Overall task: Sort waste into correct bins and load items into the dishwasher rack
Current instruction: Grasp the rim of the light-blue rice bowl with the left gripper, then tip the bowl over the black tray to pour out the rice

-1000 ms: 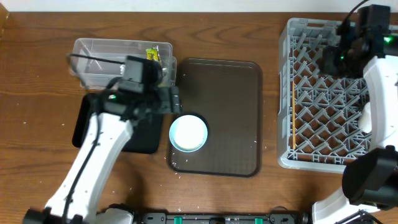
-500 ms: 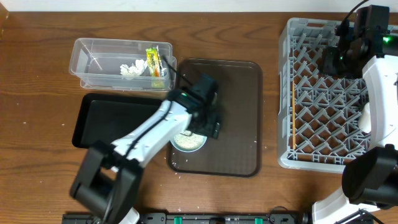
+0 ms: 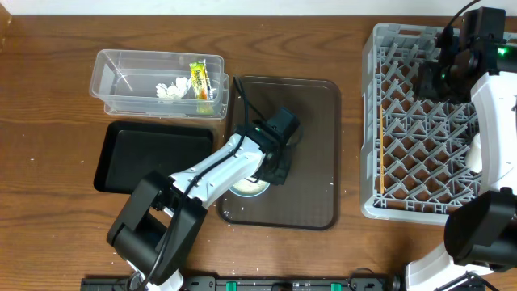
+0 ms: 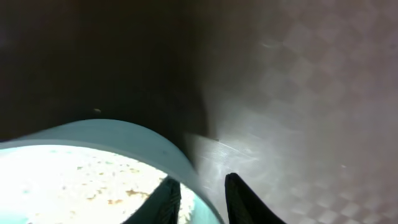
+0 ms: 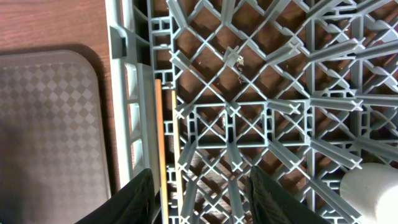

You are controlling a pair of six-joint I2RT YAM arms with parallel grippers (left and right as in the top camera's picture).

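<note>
Left jaws stand narrow across the rim of the pale blue-white bowl (image 4: 124, 134): from the wrist camera I see one fingertip (image 4: 166, 200) inside the wall and the other outside it. I cannot tell whether they actually pinch the rim. The bowl's inside looks white with small brownish specks. From overhead, the bowl (image 3: 246, 187) sits at the front left of the brown serving tray (image 3: 311, 145), mostly hidden under my left arm.

Right jaws hang wide with nothing between the fingers (image 5: 134, 199), above the left part of the grey dishwasher rack (image 3: 367, 121). The chopsticks (image 5: 159, 149) lie flat along the rack's left wall, and a white cup (image 5: 373, 186) shows at the corner of that wrist view.

On the desk (image 3: 48, 121), the clear tub (image 3: 105, 81) holds the crumpled tissue (image 3: 170, 90) and the green-and-yellow wrapper (image 3: 199, 79), side by side. The black tray (image 3: 145, 158) lies just in front of the tub.
</note>
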